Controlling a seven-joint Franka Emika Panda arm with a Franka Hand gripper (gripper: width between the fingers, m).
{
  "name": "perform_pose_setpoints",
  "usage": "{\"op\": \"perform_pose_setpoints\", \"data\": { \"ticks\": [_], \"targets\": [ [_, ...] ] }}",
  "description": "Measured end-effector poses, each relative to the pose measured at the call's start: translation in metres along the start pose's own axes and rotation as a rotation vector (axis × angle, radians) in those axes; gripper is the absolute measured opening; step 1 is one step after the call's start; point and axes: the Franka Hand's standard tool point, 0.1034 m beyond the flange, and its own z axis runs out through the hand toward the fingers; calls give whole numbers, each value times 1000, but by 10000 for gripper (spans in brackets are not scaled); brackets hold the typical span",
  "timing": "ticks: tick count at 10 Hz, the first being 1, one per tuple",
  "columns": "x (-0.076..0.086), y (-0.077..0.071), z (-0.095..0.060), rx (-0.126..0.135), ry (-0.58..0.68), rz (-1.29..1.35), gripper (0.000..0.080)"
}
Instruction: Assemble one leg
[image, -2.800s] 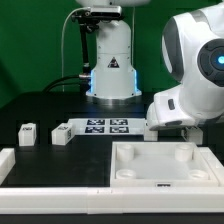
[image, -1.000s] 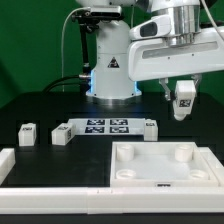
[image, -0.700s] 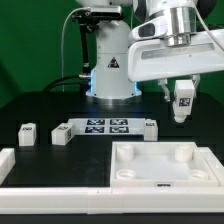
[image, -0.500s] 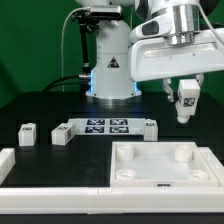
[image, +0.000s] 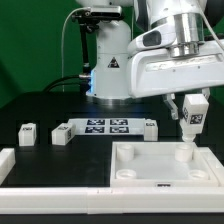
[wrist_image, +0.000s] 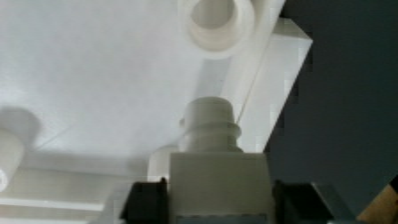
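My gripper (image: 190, 122) is shut on a white leg (image: 192, 115) with a black-and-white marker on its face. It holds the leg upright over the far right corner of the large white tray-like piece (image: 140, 175), just above a raised round socket (image: 183, 153). In the wrist view the held leg (wrist_image: 214, 150) points its threaded tip down at the tray's floor (wrist_image: 107, 70), between two dark fingers (wrist_image: 150, 200), with another socket (wrist_image: 222, 25) farther off. Three more legs lie on the table: one (image: 28, 134) at the exterior view's left, one (image: 62, 134) beside it, one (image: 150, 127) past the marker board.
The marker board (image: 105, 126) lies on the black table behind the tray. A white raised border (image: 20, 160) runs along the front at the exterior view's left. The robot's base (image: 110, 65) stands at the back.
The gripper has risen from low by the table with the leg in it, and is now over the tray's far right corner.
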Motion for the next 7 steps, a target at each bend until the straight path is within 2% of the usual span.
{"op": "perform_pose_setpoints", "data": {
  "ticks": [2,4,7],
  "targets": [
    [0,2,1,-9,37,1,287],
    [7,8,2,-32,147,-9,287],
    [26,12,15,-22,128,-16,287]
  ]
}}
